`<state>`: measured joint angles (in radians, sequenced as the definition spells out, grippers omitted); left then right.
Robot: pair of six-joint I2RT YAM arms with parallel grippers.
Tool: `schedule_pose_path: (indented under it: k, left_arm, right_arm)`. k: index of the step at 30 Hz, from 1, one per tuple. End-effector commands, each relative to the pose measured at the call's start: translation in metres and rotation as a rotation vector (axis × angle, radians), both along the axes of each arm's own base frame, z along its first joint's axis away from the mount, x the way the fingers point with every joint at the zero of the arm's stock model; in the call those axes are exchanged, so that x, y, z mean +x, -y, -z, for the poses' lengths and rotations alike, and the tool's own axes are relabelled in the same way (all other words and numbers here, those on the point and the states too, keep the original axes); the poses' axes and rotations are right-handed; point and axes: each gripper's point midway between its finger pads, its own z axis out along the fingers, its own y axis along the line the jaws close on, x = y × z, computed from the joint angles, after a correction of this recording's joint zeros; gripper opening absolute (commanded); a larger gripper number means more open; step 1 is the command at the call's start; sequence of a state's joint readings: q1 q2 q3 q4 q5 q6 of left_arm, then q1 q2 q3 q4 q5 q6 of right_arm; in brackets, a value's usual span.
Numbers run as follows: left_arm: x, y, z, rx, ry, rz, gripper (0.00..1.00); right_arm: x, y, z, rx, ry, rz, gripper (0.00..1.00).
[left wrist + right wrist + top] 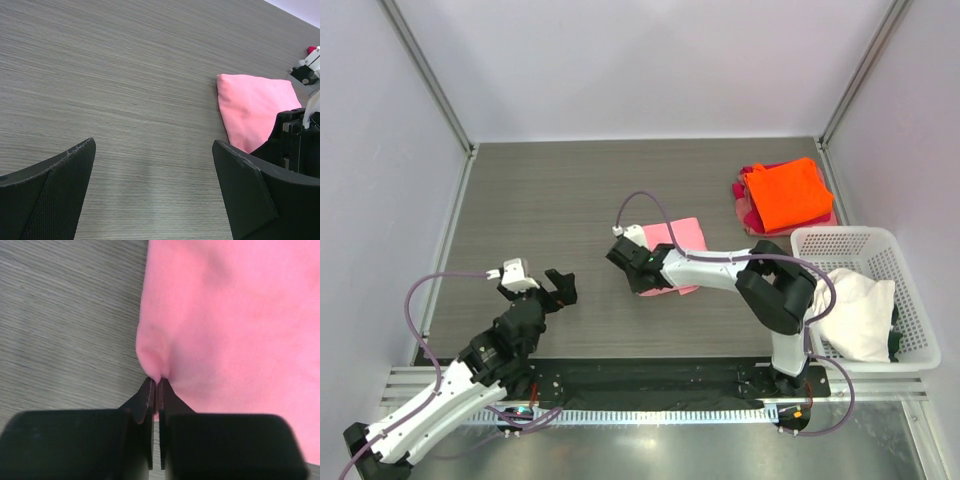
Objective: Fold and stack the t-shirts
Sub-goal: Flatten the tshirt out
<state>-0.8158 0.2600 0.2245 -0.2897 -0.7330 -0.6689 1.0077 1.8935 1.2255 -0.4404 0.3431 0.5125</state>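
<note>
A folded light pink t-shirt lies mid-table. My right gripper is at its near left edge, shut on a small pinch of the pink cloth. A bright orange t-shirt lies folded on top of a magenta-red one at the back right. A cream-white t-shirt is bunched in the basket. My left gripper hovers open over bare table, left of the pink shirt, with nothing between its fingers.
The white lattice basket stands at the right edge, next to the right arm's base. The right arm reaches across the pink shirt's near side. Metal frame posts and pale walls bound the grey wood-grain table.
</note>
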Motion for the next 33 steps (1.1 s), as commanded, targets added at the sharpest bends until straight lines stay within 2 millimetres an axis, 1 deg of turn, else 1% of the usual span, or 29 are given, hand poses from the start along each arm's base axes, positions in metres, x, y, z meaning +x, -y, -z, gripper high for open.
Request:
schedule_pose_path:
  k: [1, 2, 4, 5, 6, 7, 8, 9, 11, 12, 13, 14, 15, 16, 17, 18, 19, 20, 21, 22, 23, 24, 25, 26, 27, 29, 30, 32, 33]
  left_arm:
    - [0.004, -0.003, -0.014, -0.023, 0.024, -0.035, 0.99]
    - [0.004, -0.003, -0.014, -0.022, 0.022, -0.033, 1.0]
    - [0.004, -0.003, -0.014, -0.019, 0.022, -0.035, 1.0]
    - [0.004, -0.003, -0.014, -0.022, 0.024, -0.038, 1.0]
    - [0.004, -0.003, -0.014, -0.019, 0.021, -0.038, 1.0]
    - [0.004, -0.005, -0.014, -0.018, 0.022, -0.044, 1.0]
    - [0.004, -0.005, -0.014, -0.02, 0.025, -0.044, 1.0]
    - [0.004, -0.005, -0.014, -0.02, 0.025, -0.044, 1.0]
    - [0.004, -0.005, -0.015, -0.024, 0.029, -0.045, 1.0]
    - [0.004, -0.005, -0.014, -0.02, 0.026, -0.047, 1.0]
    - [0.004, -0.005, -0.014, -0.021, 0.027, -0.047, 1.0]
    - [0.004, -0.006, -0.014, -0.019, 0.026, -0.048, 1.0]
    - [0.004, -0.006, -0.014, -0.016, 0.025, -0.049, 1.0]
    - [0.004, -0.006, -0.014, -0.017, 0.025, -0.049, 0.99]
    - [0.004, -0.006, -0.015, -0.018, 0.026, -0.052, 1.0]
    - [0.004, -0.006, -0.014, -0.015, 0.023, -0.052, 1.0]
    - [0.004, -0.006, -0.014, -0.016, 0.024, -0.051, 0.99]
    - [0.004, -0.006, -0.015, -0.016, 0.024, -0.051, 1.0]
    - [0.004, -0.006, -0.014, -0.015, 0.023, -0.049, 1.0]
    - [0.004, -0.005, -0.014, -0.013, 0.021, -0.048, 1.0]
    - [0.004, -0.006, -0.014, -0.013, 0.021, -0.051, 1.0]
    - [0.004, -0.005, -0.013, -0.007, 0.016, -0.048, 0.99]
    - [0.005, -0.004, -0.013, -0.007, 0.014, -0.043, 1.0]
    - [0.005, -0.004, -0.013, -0.003, 0.012, -0.043, 1.0]
    - [0.005, -0.003, -0.013, -0.004, 0.011, -0.039, 0.99]
    - [0.006, -0.001, -0.012, 0.006, 0.004, -0.033, 1.0]
    - [0.006, 0.0, -0.011, 0.009, 0.002, -0.03, 1.0]
    - [0.007, 0.004, -0.01, 0.012, -0.005, -0.016, 1.0]
    - [0.007, 0.005, -0.01, 0.014, -0.011, -0.012, 0.99]
  right_arm:
    - [0.007, -0.014, -0.011, 0.035, 0.019, 0.002, 0.01]
    - [0.005, -0.02, -0.016, 0.052, 0.012, -0.017, 0.01]
    - [0.002, -0.043, -0.043, 0.131, 0.015, -0.067, 0.01]
    - [0.002, -0.05, -0.063, 0.169, 0.028, -0.086, 0.01]
    - [0.006, -0.065, -0.094, 0.237, 0.056, -0.101, 0.01]
    - [0.004, -0.072, -0.112, 0.275, 0.063, -0.123, 0.01]
    - [0.002, -0.073, -0.142, 0.317, 0.079, -0.138, 0.01]
    - [0.006, -0.079, -0.18, 0.375, 0.13, -0.15, 0.01]
    - [0.009, -0.071, -0.224, 0.421, 0.192, -0.136, 0.01]
    - [0.008, -0.064, -0.265, 0.495, 0.246, -0.129, 0.01]
    - [0.008, -0.056, -0.282, 0.531, 0.269, -0.114, 0.01]
    - [0.019, -0.04, -0.289, 0.547, 0.286, -0.062, 0.01]
    - [0.018, -0.023, -0.307, 0.596, 0.306, -0.03, 0.01]
    - [0.025, -0.01, -0.305, 0.631, 0.284, 0.032, 0.01]
    - [0.043, 0.017, -0.276, 0.606, 0.25, 0.117, 0.01]
    - [0.046, 0.031, -0.263, 0.621, 0.21, 0.15, 0.01]
    - [0.048, 0.047, -0.258, 0.656, 0.192, 0.22, 0.01]
    - [0.051, 0.079, -0.211, 0.589, 0.143, 0.318, 0.01]
    - [0.049, 0.094, -0.192, 0.571, 0.135, 0.372, 0.1]
    - [0.045, 0.105, -0.189, 0.597, 0.153, 0.412, 0.32]
    - [0.034, 0.124, -0.147, 0.53, 0.114, 0.464, 0.6]
    - [0.032, 0.136, -0.135, 0.499, 0.13, 0.507, 0.83]
    - [0.026, 0.143, -0.132, 0.5, 0.137, 0.528, 0.84]
    - [0.017, 0.151, -0.113, 0.467, 0.119, 0.538, 0.84]
    - [0.014, 0.153, -0.111, 0.469, 0.121, 0.537, 0.84]
    - [0.009, 0.158, -0.108, 0.457, 0.136, 0.519, 0.83]
    - [0.009, 0.158, -0.109, 0.45, 0.14, 0.495, 0.79]
    - [0.01, 0.15, -0.113, 0.44, 0.135, 0.429, 0.76]
    - [0.011, 0.145, -0.114, 0.438, 0.133, 0.394, 0.72]
